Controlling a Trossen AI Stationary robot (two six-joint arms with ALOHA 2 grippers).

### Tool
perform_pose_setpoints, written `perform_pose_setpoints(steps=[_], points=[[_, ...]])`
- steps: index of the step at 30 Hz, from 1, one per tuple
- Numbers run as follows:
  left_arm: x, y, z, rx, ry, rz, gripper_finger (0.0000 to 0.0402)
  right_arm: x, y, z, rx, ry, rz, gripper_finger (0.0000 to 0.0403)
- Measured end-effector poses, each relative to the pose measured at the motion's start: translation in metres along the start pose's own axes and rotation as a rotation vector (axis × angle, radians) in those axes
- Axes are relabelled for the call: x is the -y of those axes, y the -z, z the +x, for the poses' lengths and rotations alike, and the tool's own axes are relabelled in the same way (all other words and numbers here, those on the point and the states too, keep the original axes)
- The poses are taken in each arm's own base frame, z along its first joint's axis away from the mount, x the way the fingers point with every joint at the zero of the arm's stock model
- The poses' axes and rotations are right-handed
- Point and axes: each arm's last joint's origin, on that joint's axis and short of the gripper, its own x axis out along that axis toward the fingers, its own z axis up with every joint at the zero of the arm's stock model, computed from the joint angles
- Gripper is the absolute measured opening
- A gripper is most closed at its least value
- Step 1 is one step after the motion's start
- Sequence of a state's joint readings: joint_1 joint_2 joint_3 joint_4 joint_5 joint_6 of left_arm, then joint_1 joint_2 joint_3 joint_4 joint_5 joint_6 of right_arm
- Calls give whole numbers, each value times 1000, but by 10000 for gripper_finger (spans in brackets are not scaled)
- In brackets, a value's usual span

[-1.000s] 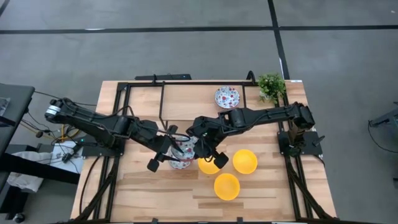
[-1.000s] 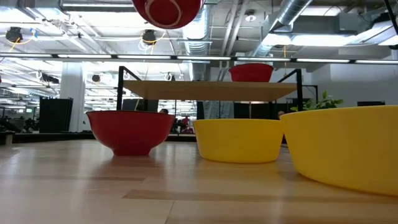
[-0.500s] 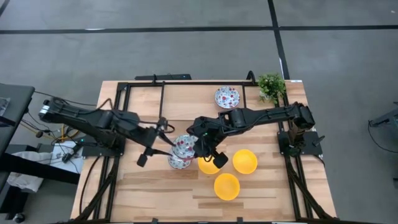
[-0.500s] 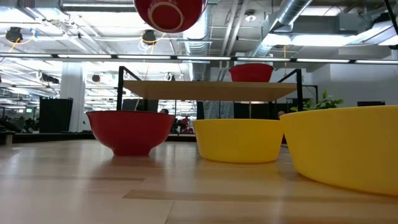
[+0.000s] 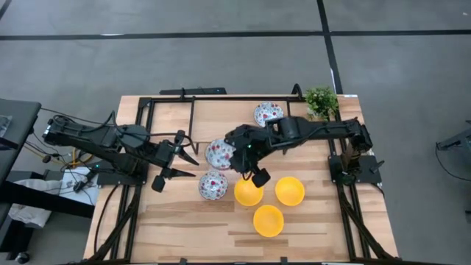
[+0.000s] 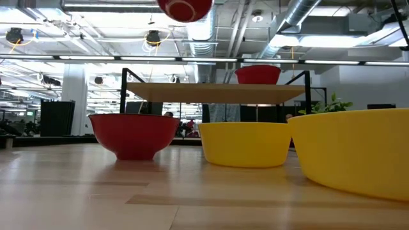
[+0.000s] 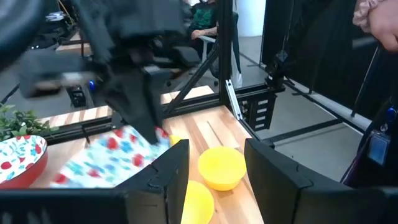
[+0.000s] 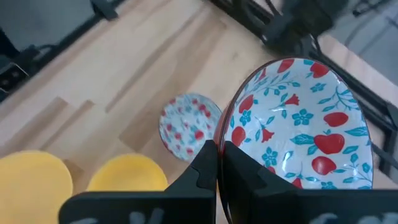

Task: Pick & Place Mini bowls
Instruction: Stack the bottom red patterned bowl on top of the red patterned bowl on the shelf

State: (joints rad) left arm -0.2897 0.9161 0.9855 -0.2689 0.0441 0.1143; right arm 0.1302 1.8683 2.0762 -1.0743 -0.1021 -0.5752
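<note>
In the high view my right gripper is shut on a white floral mini bowl above the table's middle. A second floral bowl stands on its base on the table below it, red-sided in the low view. A third floral bowl sits on the raised shelf at the far side. Three yellow bowls stand on the table toward the near edge. My left gripper is open and touches nothing, to the left of the floral bowls. My right gripper pinches the floral bowl's rim, with one finger inside the bowl and one outside. The bowl is lifted clear of the table and sits with its opening facing up, high in the low view.
A small green plant stands at the far right corner. A black frame carries the raised shelf along the far side. Bare wood lies at the near left of the table.
My right gripper has carried the upper floral bowl, already held clear of the lower one, a little further up and toward the far edge. The lower floral bowl has stayed on the table. My left gripper has drawn back toward the table's left edge, away from the bowls.
</note>
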Motion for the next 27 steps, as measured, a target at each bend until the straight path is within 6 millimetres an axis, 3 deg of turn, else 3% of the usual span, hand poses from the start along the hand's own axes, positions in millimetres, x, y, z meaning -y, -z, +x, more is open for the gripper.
perform_pose_setpoints(steps=[11, 27], points=[[0, 0, 0, 0, 0, 0, 154, 16, 7, -52, -67, 37, 109, 1], [0, 0, 0, 1, -5, 0, 154, 22, 52, -142, -113, 129, 325, 3]])
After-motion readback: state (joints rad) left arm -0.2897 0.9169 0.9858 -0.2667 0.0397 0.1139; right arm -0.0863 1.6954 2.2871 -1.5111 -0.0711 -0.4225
